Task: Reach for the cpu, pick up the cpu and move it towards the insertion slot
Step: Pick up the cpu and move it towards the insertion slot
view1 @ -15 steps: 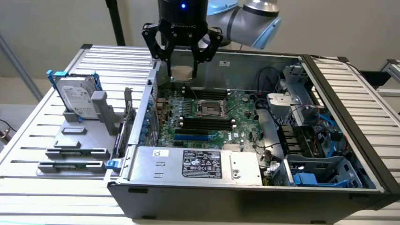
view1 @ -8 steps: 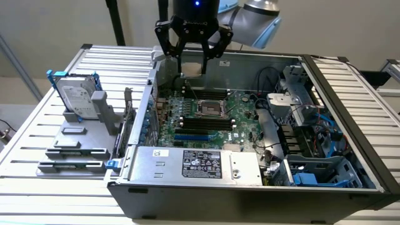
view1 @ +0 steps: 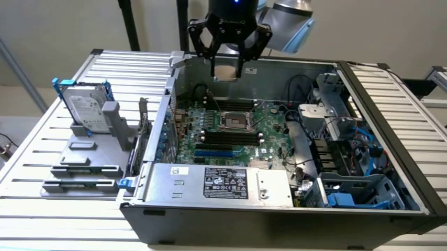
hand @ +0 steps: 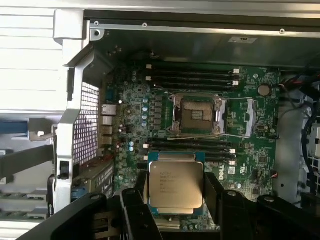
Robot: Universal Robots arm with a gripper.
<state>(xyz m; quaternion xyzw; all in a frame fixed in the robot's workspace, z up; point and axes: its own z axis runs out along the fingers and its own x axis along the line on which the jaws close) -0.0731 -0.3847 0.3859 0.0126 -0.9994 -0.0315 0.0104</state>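
Holding the cpu (hand: pixel 176 183) between my fingers (hand: pixel 140 192), I hang above the open computer case (view1: pixel 279 214); my jaws are closed on the chip's two opposite edges, and its silver top with faint printed lettering faces my wrist camera; a blue rim shows around the metal lid. In the exterior view my gripper (view1: pixel 228 65) sits high over the rear part of the case, near its back wall, with the chip seen as a small tan square between the dark fingertips; it is clear of the board and touches nothing but me. Below lies the green motherboard (view1: pixel 269 123), and on it the insertion slot (view1: pixel 234 121), a square socket with a shiny metal frame and a dark centre; its load frame (hand: pixel 240 117) appears swung open beside it in the wrist view. Long black memory slots (view1: pixel 231 137) run on both sides of the socket; in the wrist view the chip overlaps the nearer set, apart from the socket (hand: pixel 196 114). At the front of the case sits a grey power supply (view1: pixel 220 183) with a black label; toward the exterior view's right are blue-tabbed drive bays (view1: pixel 356 196) and loose cables. Outside the case, on the slatted table (view1: pixel 42 151) at the exterior view's left, a hard drive (view1: pixel 87 110) stands upright in a grey holder (view1: pixel 87 167).
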